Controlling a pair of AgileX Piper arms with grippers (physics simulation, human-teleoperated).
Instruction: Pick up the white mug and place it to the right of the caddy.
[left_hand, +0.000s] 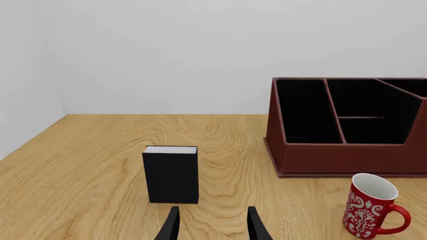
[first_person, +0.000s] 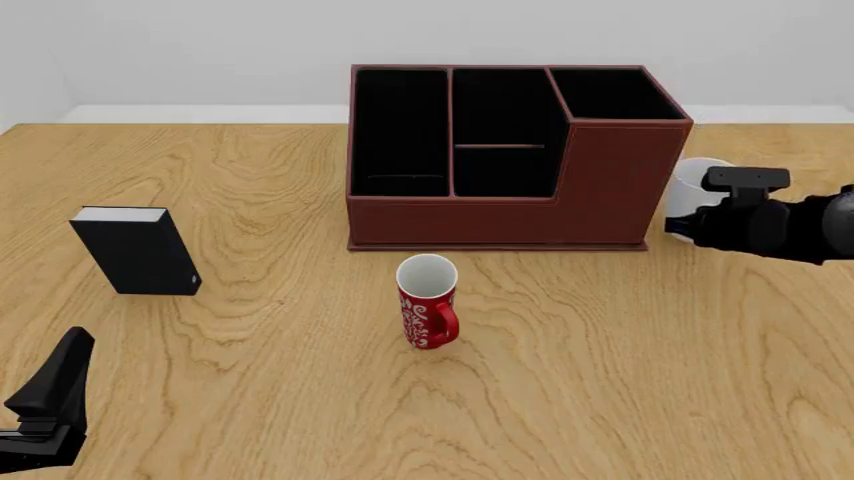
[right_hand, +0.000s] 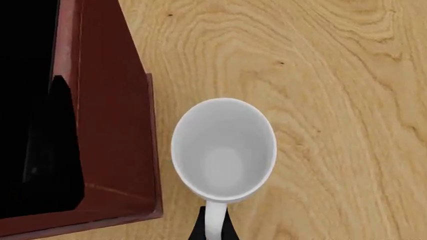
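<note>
Right gripper: your pincer is pinched on the handle of the white mug. In the right wrist view the two dark finger tips sit tight on either side of the white loop, with no gap showing.
White mug: it stands upright, mouth open to the wrist camera, directly ahead of your pinched fingers. From the front it shows as a white rim just beyond your right arm, partly hidden by it.
Caddy: it sits just beside the mug, on the left side of your right pincer. The tall reddish-brown end wall is close to the mug's body; I cannot tell whether they touch.
Mug contact with table: from these views I cannot tell you whether the base rests on the wood or is slightly above it.
Left gripper: your other pincer is spread, both dark fingers apart with bare wood between them, holding nothing. It hangs low at the near left corner of the table.
Black box: it stands upright with a white top, just ahead of your left fingers and slightly to their left.
Red mug: upright, handle facing your side, ahead and to the right of the left pincer, in front of the caddy and well apart from the white mug.
</note>
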